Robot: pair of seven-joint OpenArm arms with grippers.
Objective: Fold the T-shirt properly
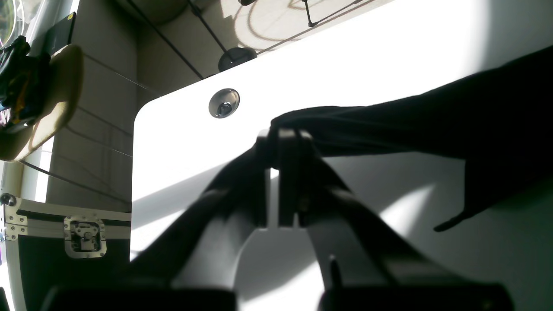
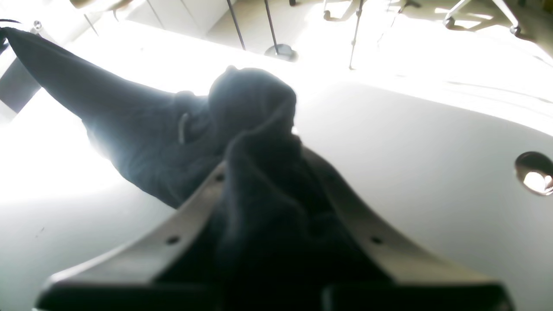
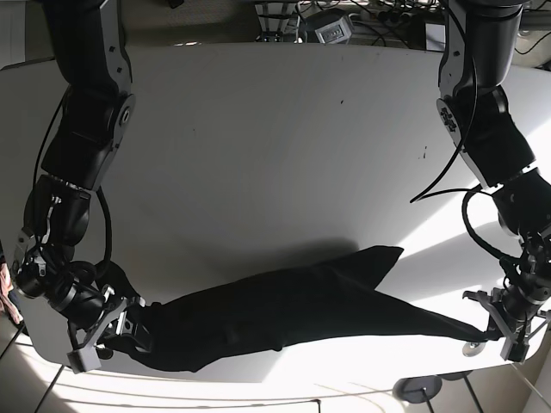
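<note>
The left gripper has its jaws pinched together on a thin edge of the black cotton T-shirt, and the right gripper is clamped on a thick bunched wad of the same cloth. The shirt stretches in a long, rumpled band between them along the near edge of the white rounded table, one flap pointing toward the table's middle. A round metal grommet sits in the tabletop near the left gripper, and a black flight case with metal latch stands on the floor beyond the table corner.
</note>
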